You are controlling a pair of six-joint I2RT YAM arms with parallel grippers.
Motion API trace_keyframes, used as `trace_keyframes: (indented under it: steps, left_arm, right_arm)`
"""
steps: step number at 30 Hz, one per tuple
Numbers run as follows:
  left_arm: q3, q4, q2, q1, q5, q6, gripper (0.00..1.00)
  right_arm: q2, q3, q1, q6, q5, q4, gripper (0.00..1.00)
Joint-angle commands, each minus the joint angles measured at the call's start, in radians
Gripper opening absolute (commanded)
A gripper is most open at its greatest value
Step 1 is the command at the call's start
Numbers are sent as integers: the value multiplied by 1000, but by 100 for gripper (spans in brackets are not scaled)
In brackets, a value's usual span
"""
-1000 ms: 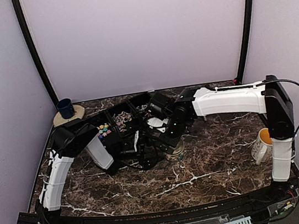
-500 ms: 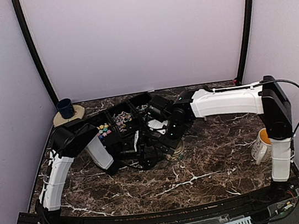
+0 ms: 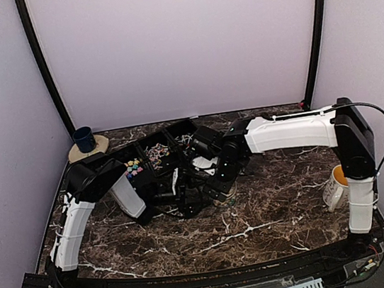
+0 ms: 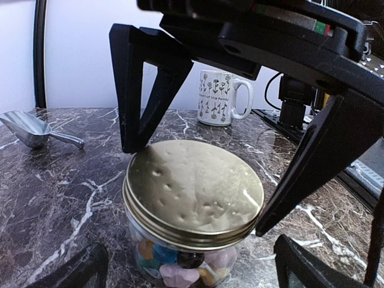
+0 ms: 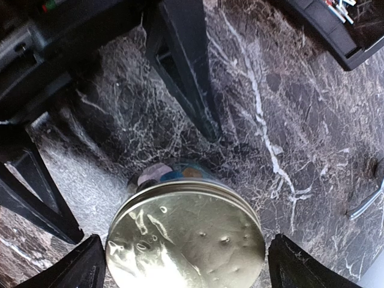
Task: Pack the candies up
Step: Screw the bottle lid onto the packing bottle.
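Note:
A glass jar [image 4: 180,264] with a gold lid [image 4: 192,183] stands mid-table, with blue, pink and yellow candies [image 4: 180,273] inside. It also shows in the right wrist view [image 5: 186,237] and, mostly hidden by both grippers, in the top view [image 3: 225,193]. My right gripper [image 5: 187,264] reaches down from above, its fingers [image 4: 138,120] open around the lid, not yet gripping it. My left gripper [image 4: 189,267] is open, its fingertips [image 4: 90,264] either side of the jar's base with a gap. More candies [image 3: 134,168] lie in a black tray.
The black compartment tray [image 3: 166,135] sits back left, its corner in the right wrist view [image 5: 336,30]. A metal scoop [image 4: 30,129] lies beyond the jar. A white flowered mug [image 4: 219,99] stands at the right edge [image 3: 336,187]. A blue cup [image 3: 83,138] sits far left.
My right arm's wrist has lowered slightly over the jar. The left arm and the jar have not moved.

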Motion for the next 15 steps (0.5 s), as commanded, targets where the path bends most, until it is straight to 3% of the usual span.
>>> trace_keyframes:
  steps: [1,15]
  left_arm:
    - [-45,-128,117,24,26,-13,99]
    - [-42,-132,116,24,31,-11,99]
  right_arm:
    - [-12,-25,-9,16,-16,14,93]
    - [-44,-43,-25,22,-30,42,84]
